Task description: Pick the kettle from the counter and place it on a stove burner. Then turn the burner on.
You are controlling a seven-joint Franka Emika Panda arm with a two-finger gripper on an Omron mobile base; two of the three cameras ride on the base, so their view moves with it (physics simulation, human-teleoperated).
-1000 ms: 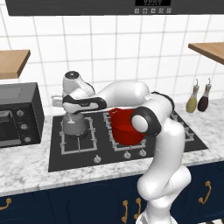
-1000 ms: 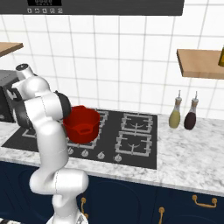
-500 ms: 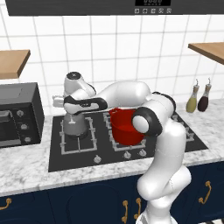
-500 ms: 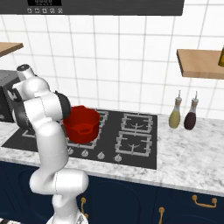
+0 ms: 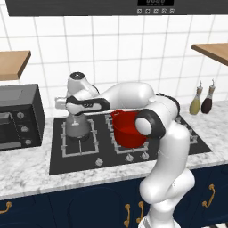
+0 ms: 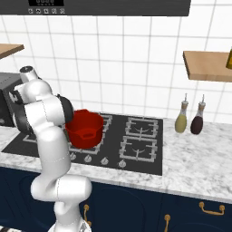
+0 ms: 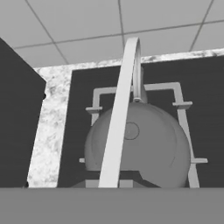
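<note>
The dull silver kettle (image 5: 76,128) is held just above the square grey grate of the left stove burner (image 5: 95,133) on the black glass. My gripper (image 5: 75,114) hangs straight above it, at the top of the thin upright handle. In the hand view the kettle (image 7: 144,144) has its round body centred over the grate (image 7: 179,94), and the handle runs down to the gripper (image 7: 109,183) at the bottom edge, held between the jaws. The marbled counter (image 5: 26,171) runs along the front and sides of the cooktop.
A red two-handled pot (image 5: 127,129) stands on the burner just right of the kettle, under my forearm. A black oven box (image 5: 18,116) stands on the counter at the left. Burner knobs (image 5: 99,162) line the cooktop's front. Two bottles (image 5: 201,99) stand at the far right.
The hand has crept very slightly upward over the kettle. The kettle has moved slightly to the right with the hand, above the grate.
</note>
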